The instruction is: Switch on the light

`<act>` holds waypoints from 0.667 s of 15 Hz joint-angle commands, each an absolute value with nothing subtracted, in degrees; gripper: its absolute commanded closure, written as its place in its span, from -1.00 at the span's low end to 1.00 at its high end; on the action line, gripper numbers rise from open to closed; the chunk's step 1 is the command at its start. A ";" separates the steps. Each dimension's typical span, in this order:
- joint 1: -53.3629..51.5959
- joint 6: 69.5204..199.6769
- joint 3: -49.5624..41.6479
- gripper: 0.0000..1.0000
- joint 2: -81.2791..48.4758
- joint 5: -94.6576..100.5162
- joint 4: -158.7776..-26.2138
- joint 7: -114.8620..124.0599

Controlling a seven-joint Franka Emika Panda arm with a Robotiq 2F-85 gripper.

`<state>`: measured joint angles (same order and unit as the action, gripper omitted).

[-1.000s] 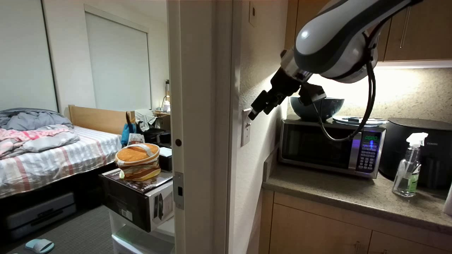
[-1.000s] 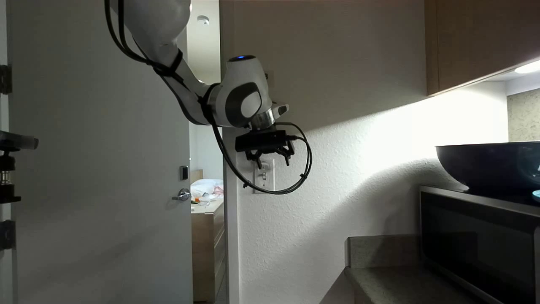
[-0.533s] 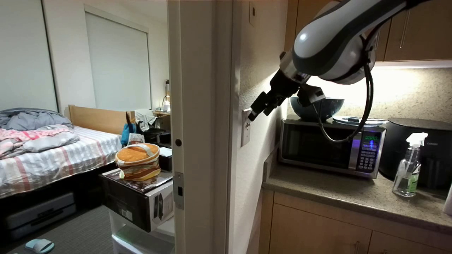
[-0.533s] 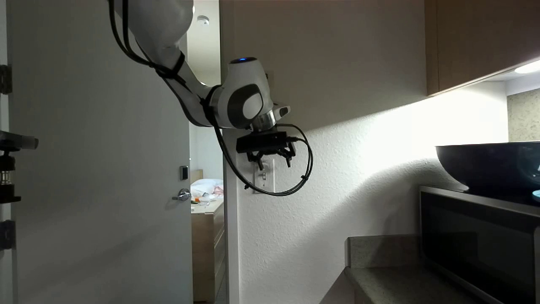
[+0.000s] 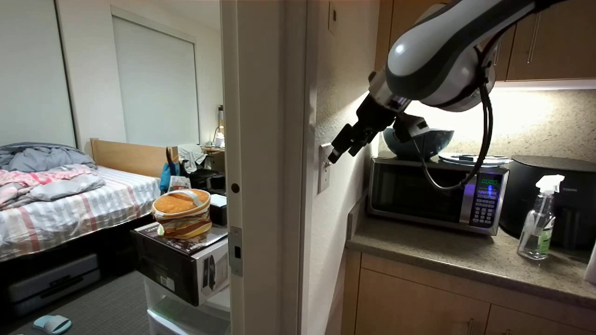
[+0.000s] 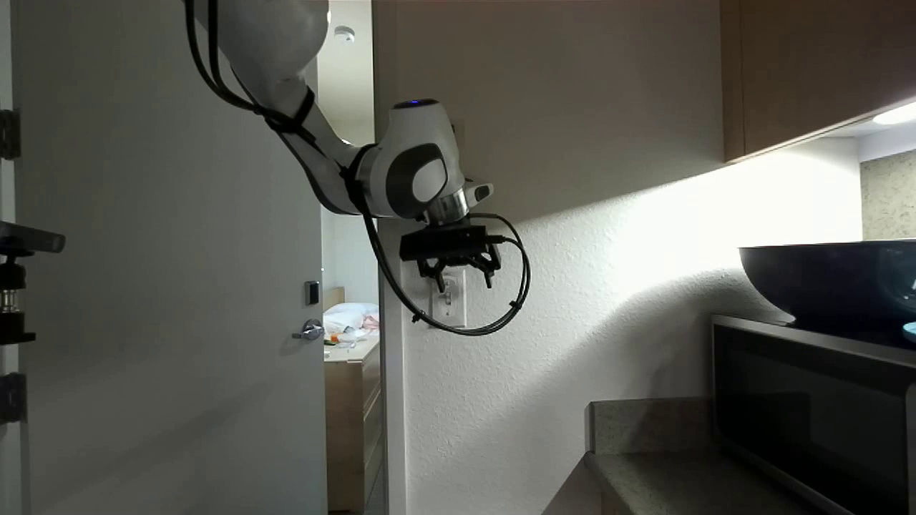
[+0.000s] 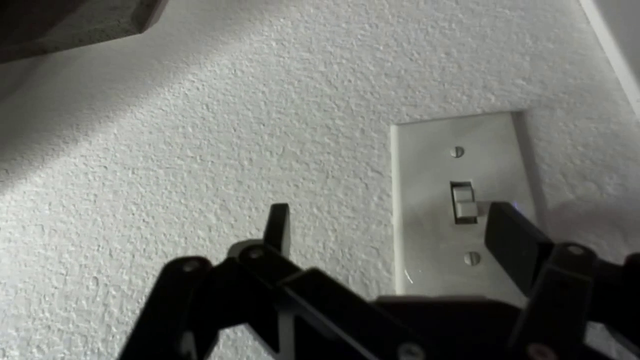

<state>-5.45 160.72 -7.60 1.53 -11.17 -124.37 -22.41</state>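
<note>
A light switch plate (image 7: 425, 165) is on the white wall, with a small toggle (image 7: 466, 207) in its slot. In the wrist view the toggle's lever sits toward the slot's lower end. The plate also shows in both exterior views (image 5: 324, 179) (image 6: 456, 313). My gripper (image 7: 390, 215) is open and empty, pointing down toward the wall. In the wrist view its right finger is just right of the toggle, with a narrow gap; its left finger is over bare wall. The gripper also shows in both exterior views (image 5: 333, 157) (image 6: 465, 287). Whether a fingertip touches the plate is unclear.
A door frame (image 5: 265, 186) borders the wall beside the plate. A microwave (image 5: 433, 195) with a dark bowl (image 6: 830, 279) on top stands on the counter (image 5: 419, 246). A spray bottle (image 5: 538, 223) is there too. A lamp (image 6: 898, 114) under the cabinet is lit. Cables loop under the wrist.
My gripper has moved slightly down along the wall near the switch plate. It stays open. The plate and surroundings look the same.
</note>
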 commanded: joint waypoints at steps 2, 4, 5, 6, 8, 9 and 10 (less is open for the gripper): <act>-5.78 158.86 -7.56 -1.00 2.16 -13.21 -124.53 -24.56; -5.94 159.19 -7.51 -1.00 1.97 -13.50 -124.60 -24.90; -6.05 159.88 -7.49 -1.00 1.88 -13.82 -124.67 -25.14; -6.14 159.93 -7.50 -1.00 1.85 -14.03 -124.62 -25.30; -6.26 160.75 -7.54 -1.00 1.66 -14.00 -124.55 -25.01; -6.24 161.50 -7.57 -1.00 1.47 -13.45 -124.52 -24.58; -6.26 161.94 -7.59 -1.00 1.37 -13.46 -124.48 -24.58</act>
